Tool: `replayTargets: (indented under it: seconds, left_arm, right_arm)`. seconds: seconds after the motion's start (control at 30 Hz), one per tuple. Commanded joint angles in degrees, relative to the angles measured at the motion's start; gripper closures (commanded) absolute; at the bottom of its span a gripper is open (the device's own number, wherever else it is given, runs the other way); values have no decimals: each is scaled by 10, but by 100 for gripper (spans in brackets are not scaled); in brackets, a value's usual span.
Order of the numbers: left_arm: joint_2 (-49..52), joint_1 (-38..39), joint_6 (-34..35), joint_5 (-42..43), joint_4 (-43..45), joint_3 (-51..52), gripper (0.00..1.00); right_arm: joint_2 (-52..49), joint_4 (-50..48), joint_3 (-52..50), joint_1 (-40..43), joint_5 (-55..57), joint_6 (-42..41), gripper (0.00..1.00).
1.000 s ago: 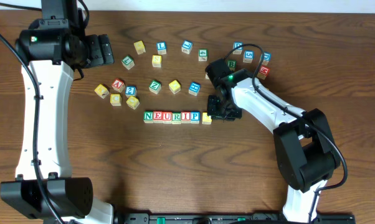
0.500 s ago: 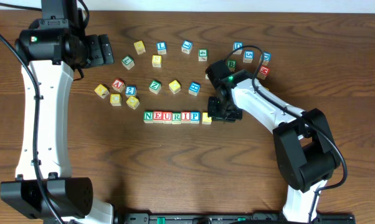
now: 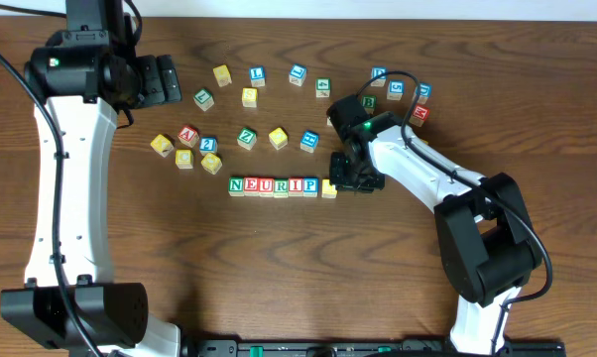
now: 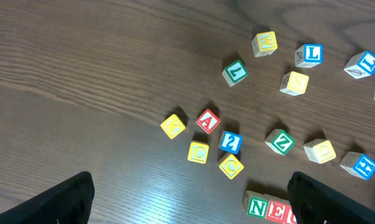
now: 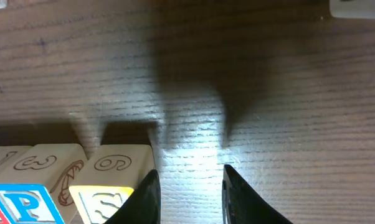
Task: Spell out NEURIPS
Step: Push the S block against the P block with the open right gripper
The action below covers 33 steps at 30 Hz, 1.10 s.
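The NEURIPS row (image 3: 279, 186) lies on the wooden table (image 3: 279, 278). Its long axis runs left to right in the overhead view, with the green N (image 3: 236, 185) at the left end, the yellow S cube (image 3: 329, 187) at the right, and the letters reading upright. The right gripper (image 5: 187, 186), its fingers partly open and holding nothing, sits just right of that cube. The left gripper (image 3: 175, 81) stands wide apart near the loose cubes (image 3: 247, 138).

We log a row of cubes (image 3: 274, 185) near the middle of the table (image 3: 279, 288), set side by side, left to right. The end cube (image 3: 329, 187) closes its right end, with the right gripper (image 3: 356, 180) just beside it on the right. Loose cubes (image 3: 247, 138) lie scattered on the far side of the row. The left gripper (image 3: 165, 81) hangs over the far left.
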<state>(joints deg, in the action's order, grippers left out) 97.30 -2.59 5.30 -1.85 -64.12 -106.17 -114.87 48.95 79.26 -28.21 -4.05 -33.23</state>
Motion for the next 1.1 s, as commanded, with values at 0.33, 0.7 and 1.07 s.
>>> replayTargets:
  seconds: [0.33, 0.7, 1.07]
  left_arm:
    - [-2, -2, -3, -3, -1, -9, 2]
    - [-2, -2, -3, -3, -1, -9, 2]
    - [-2, -2, -3, -3, -1, -9, 2]
  right_arm:
    - [3, 3, -11, -4, -2, 7, 73]
    - [3, -4, -11, -5, -10, 7, 73]
    - [3, -16, -11, -16, -11, 7, 73]
